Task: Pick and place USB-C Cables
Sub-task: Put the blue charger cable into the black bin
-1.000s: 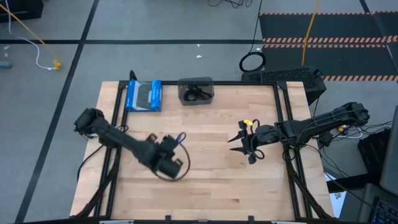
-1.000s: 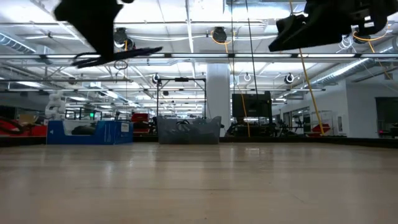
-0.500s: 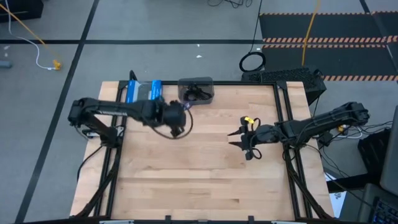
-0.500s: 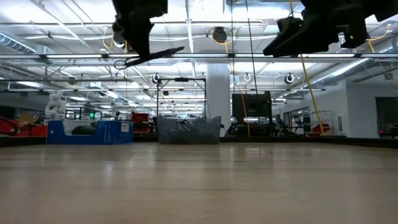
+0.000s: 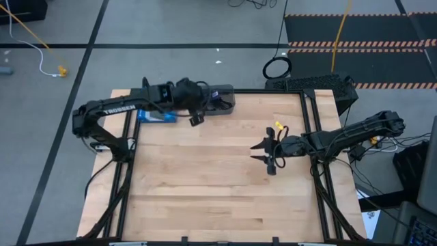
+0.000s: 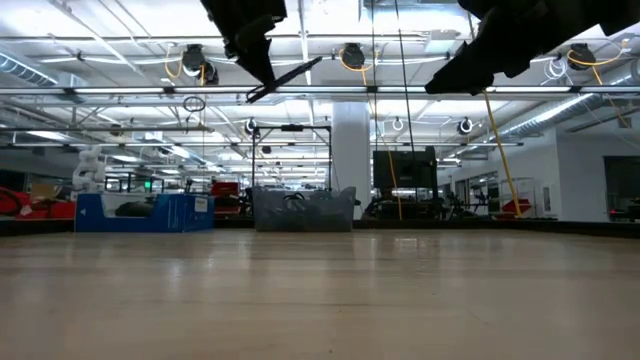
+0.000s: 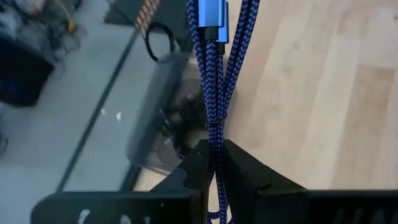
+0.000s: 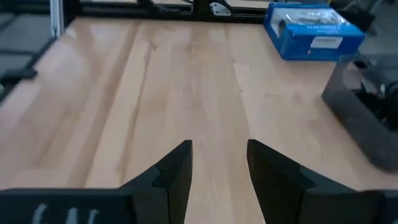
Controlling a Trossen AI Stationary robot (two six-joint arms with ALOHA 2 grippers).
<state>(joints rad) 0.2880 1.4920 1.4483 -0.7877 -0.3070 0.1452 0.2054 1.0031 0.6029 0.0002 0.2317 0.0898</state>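
Note:
A blue-purple braided USB-C cable (image 7: 216,68), folded into a bundle with a metal plug (image 7: 210,17) at its far end, sticks out of my left gripper (image 7: 214,154), which is shut on it. That gripper (image 5: 203,104) hovers at the table's far edge, over the near rim of a grey bin (image 5: 225,91). Black cables (image 7: 179,119) lie inside the bin. My right gripper (image 5: 269,154) hangs open above the table's right half, touching nothing. In the low view both grippers are high above the tabletop. My left gripper pinches the blue-purple cable bundle between its two fingers, at the bundle's strands (image 7: 215,134) near one end. Several strands run side by side through the fingers. The cable lies along the fingers and is lifted clear, its plug end reaching out over the bin.
A blue box (image 5: 154,115) lies at the far left of the table, partly under my left arm, also seen in the right wrist view (image 8: 314,31). A black cable ring (image 5: 276,68) lies on the floor beyond the table. Bare wood fills the table's middle and near side.
My left gripper has swung from the table's near-middle toward the far edge, carrying the blue-purple cable, and now stands at the grey bin. It has stayed shut on the cable. My right gripper has kept nearly still and open.

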